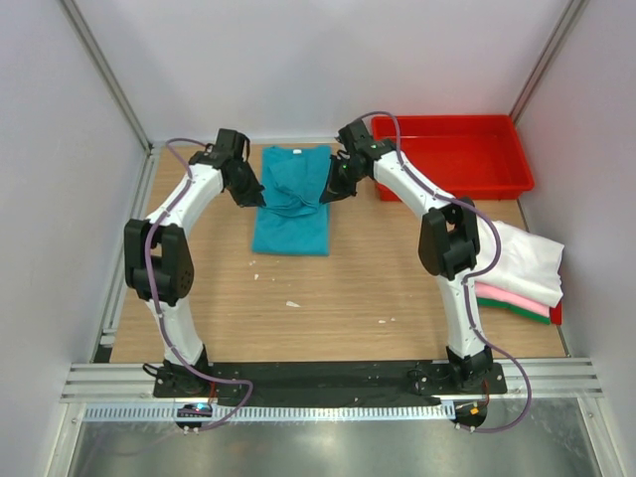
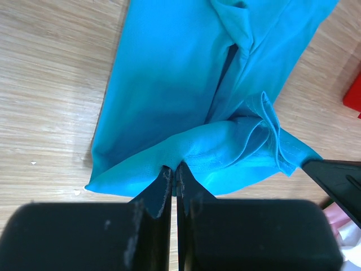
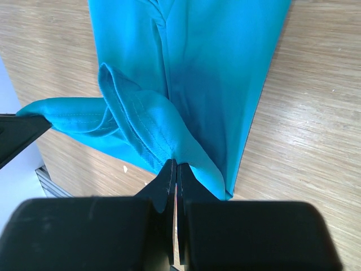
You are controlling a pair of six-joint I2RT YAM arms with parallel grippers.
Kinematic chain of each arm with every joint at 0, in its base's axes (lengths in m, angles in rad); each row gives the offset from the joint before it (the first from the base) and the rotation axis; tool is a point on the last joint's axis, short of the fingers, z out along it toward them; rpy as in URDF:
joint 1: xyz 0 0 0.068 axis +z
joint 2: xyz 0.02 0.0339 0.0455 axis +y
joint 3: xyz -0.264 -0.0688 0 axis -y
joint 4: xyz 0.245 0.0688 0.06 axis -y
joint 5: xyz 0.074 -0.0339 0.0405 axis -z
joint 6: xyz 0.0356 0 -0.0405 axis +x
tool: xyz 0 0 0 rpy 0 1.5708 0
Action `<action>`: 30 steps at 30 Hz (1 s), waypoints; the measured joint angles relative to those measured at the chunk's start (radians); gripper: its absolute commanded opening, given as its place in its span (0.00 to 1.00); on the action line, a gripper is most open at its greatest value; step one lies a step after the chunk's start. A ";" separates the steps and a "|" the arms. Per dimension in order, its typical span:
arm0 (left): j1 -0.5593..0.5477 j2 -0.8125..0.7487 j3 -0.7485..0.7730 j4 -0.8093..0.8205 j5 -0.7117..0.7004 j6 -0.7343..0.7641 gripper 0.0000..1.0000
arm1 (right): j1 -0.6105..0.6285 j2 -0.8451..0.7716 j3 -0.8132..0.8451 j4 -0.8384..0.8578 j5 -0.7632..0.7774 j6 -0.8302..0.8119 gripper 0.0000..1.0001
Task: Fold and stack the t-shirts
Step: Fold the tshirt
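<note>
On the left we see the left gripper [image 1: 257, 199] at the left edge of the teal t-shirt [image 1: 292, 227], its jaws pressed together with a fold of the teal cloth pinched between the tips (the wrist view shows the cloth rising straight into the closed tips). The shirt itself lies on the far middle of the wooden table [image 1: 348, 293], folded into a narrow strip running away from the arm bases, its near end flat on the wood and its middle gathered into creased folds between the two grippers. On the shirt's right edge we find the right gripper [image 1: 330, 191], jaws likewise closed tight on a bunched, stitched hem of the same shirt. Further right, at the far corner, sits the red tray [image 1: 457, 157], apart from the shirt. At the right edge of the table a folded white t-shirt [image 1: 522, 260] rests on a pink t-shirt [image 1: 509, 297], with a green t-shirt [image 1: 529, 314] showing beneath
</note>
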 measured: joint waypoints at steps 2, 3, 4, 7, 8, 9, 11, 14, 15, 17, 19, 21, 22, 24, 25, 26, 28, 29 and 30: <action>0.000 -0.002 0.006 -0.003 0.000 0.000 0.00 | 0.000 0.000 0.000 0.000 0.000 0.000 0.01; 0.000 -0.003 0.007 -0.005 0.000 0.000 0.00 | 0.000 0.000 0.000 0.000 0.000 0.000 0.01; 0.000 -0.006 0.007 -0.006 0.000 0.000 0.00 | 0.000 0.000 0.000 0.000 0.000 0.000 0.01; 0.000 -0.007 0.010 -0.006 0.000 0.000 0.00 | -0.002 0.000 0.000 0.001 0.001 0.000 0.01; 0.000 -0.007 0.011 -0.006 0.000 0.000 0.00 | -0.002 0.000 0.000 0.001 0.001 0.000 0.01; 0.000 -0.007 0.011 -0.006 0.000 0.000 0.00 | -0.003 0.000 0.000 0.001 0.001 0.000 0.01; 0.000 -0.007 0.013 -0.005 0.000 0.000 0.00 | -0.006 0.000 0.000 0.001 0.002 0.000 0.01; 0.000 0.001 0.021 -0.004 0.000 0.001 0.00 | -0.008 0.000 0.000 0.001 0.002 -0.006 0.01; 0.000 0.007 0.026 -0.002 0.000 0.002 0.00 | -0.010 0.001 0.002 0.000 0.002 -0.010 0.01; 0.000 0.024 0.034 0.000 0.000 0.003 0.00 | -0.012 0.009 0.010 0.001 0.002 -0.019 0.01; 0.001 0.044 0.037 0.004 -0.001 0.003 0.00 | -0.016 0.023 0.019 0.001 0.002 -0.024 0.01; 0.002 0.064 0.037 0.009 -0.001 0.003 0.00 | -0.020 0.042 0.025 0.004 0.002 -0.026 0.01; 0.004 0.073 0.037 0.011 -0.002 0.003 0.00 | -0.023 0.053 0.028 0.005 0.002 -0.026 0.01; 0.006 0.090 0.037 0.016 -0.003 0.003 0.00 | -0.027 0.078 0.035 0.005 0.002 -0.026 0.01; 0.007 0.097 0.037 0.018 -0.004 0.003 0.00 | -0.027 0.090 0.040 0.006 0.002 -0.027 0.01; 0.008 0.103 0.037 0.021 -0.005 0.003 0.00 | -0.029 0.103 0.043 0.009 0.002 -0.027 0.01; 0.009 0.113 0.040 0.023 -0.008 0.003 0.00 | -0.033 0.128 0.055 0.009 0.001 -0.027 0.01; 0.010 0.119 0.042 0.027 -0.010 0.003 0.00 | -0.033 0.140 0.061 0.011 0.001 -0.028 0.01; 0.011 0.126 0.044 0.031 -0.011 0.003 0.00 | -0.035 0.149 0.064 0.012 0.001 -0.029 0.01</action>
